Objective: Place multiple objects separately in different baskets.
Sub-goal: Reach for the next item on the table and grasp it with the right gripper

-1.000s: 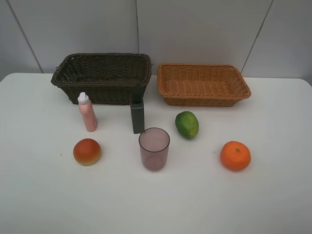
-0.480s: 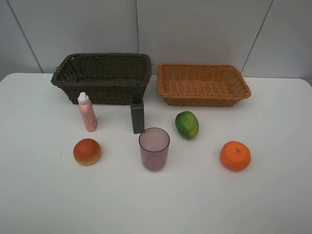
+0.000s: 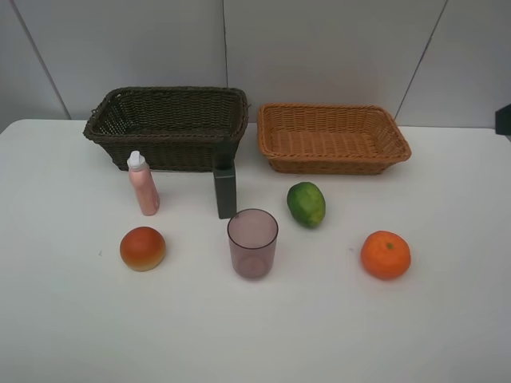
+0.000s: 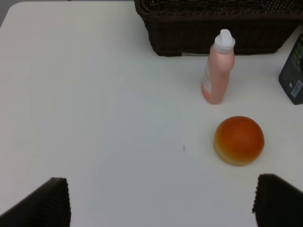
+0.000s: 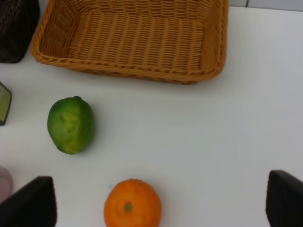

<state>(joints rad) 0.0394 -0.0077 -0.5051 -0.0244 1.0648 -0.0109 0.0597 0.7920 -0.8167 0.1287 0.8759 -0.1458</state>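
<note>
You have a plain white table (image 3: 72, 319) lying beneath both tools. It spreads ahead of the left gripper (image 4: 163, 205) and out to one side of it, ending there in a rounded corner (image 4: 14, 7). Just ahead of that gripper, a tiny dark speck (image 4: 183, 147) marks the surface. The same bare white top also runs ahead of the right gripper (image 5: 158, 201). Beyond the table's far edge you see a grey panelled wall (image 3: 319, 48), split by thin dark seams (image 3: 224, 40).
</note>
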